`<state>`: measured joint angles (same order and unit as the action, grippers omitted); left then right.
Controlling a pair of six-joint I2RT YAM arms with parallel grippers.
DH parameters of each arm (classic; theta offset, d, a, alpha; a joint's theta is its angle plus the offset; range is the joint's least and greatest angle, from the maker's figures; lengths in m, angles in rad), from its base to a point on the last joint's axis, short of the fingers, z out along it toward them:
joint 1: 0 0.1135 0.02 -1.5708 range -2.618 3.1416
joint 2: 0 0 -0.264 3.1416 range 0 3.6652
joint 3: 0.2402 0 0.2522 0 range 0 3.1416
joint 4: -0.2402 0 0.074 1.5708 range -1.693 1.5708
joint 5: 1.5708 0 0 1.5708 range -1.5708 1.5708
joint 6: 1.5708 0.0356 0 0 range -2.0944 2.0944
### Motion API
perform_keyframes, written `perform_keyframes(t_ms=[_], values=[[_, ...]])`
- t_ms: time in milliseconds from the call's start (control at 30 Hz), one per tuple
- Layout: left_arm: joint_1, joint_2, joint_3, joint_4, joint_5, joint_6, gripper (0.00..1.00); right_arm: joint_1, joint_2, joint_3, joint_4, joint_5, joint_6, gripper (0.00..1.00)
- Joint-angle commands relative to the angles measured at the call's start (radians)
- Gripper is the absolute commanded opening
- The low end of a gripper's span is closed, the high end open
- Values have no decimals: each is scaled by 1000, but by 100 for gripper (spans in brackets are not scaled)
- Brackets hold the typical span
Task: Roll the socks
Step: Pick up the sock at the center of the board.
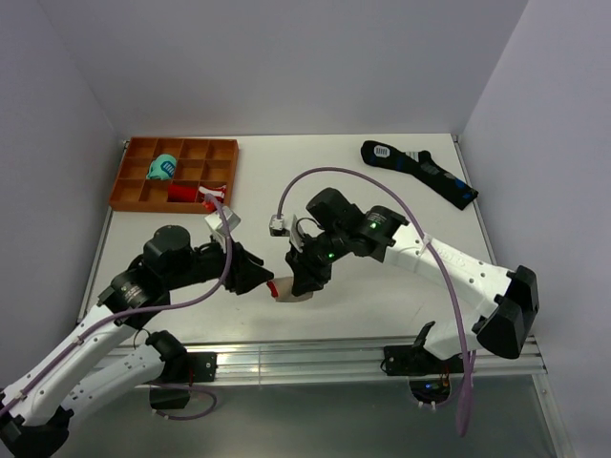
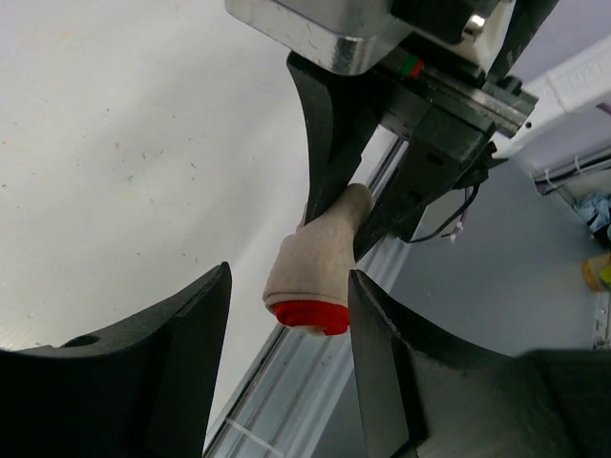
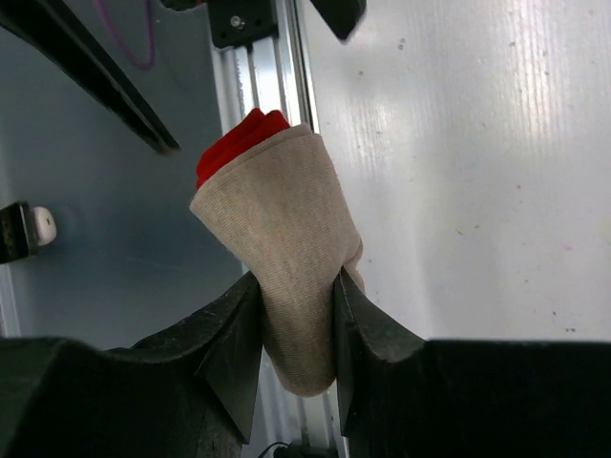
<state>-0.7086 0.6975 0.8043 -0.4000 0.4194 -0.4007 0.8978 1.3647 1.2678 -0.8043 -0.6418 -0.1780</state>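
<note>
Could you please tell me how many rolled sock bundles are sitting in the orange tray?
2. The teal bundle lies left of centre in the orange tray; the red-and-white bundle lies just right of it, nearer the front wall. Tray walls could hide more.

Looking down steeply from beyond the near edge, taking in the whole desk (image 1: 382, 181) from afar. Peering from the left wrist past the left hand (image 2: 288, 286) toward the near rail (image 2: 286, 377), close in. Peering from the right wrist past the right hand (image 3: 296, 281), facing that same rail. Sharing the socks (image 1: 289, 294) across all three.
</note>
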Motion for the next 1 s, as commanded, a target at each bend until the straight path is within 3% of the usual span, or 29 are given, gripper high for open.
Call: perform_keyframes(t_ms=[0,167,967], values=[[-25,19,30,0,-8,56,57,-3,10,61,-26,-73,-34,0],[-84,48,42,-2,-30,79,57,-3,13,71,-39,-78,-40,0],[-161,171,55,-13,99,109,57,6,63,134,-87,-71,-61,0]])
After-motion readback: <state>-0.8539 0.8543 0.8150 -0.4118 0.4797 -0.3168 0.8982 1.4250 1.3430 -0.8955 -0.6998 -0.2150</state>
